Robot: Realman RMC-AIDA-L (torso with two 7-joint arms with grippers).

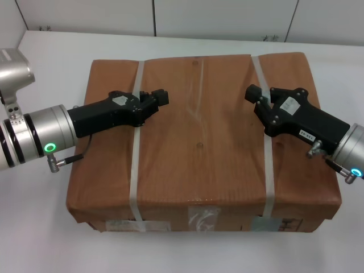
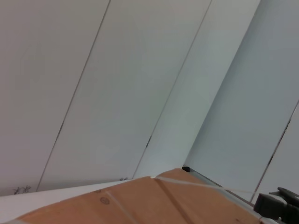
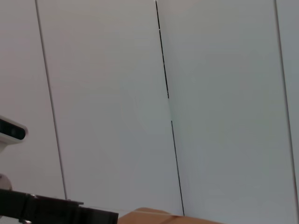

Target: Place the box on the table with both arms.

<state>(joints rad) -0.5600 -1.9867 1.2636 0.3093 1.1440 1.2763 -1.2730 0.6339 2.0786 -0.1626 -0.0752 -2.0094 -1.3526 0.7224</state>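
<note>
Both arms lie over the box (image 1: 202, 142), which fills the centre of the head view and hangs by its straps above the white table (image 1: 51, 51); the table shows around it at the upper left and right edges. Judging from how it hangs, the box is still in the air, so the step in hand looks like the lowering, and the next move calls for both arms to lower it to the table without tilting the load.

Coming in from the middle left of the frame, the left gripper (image 1: 161, 98) reaches across the left white strap (image 1: 136, 153), its tip pointing toward the centre. From the middle right, the right gripper (image 1: 254, 95) crosses the right white strap (image 1: 266, 153), pointing inward and slightly up-frame. Both claws are clenched; the fingers are seen end-on and the wrist views show only wall and a sliver of brown paper.
</note>
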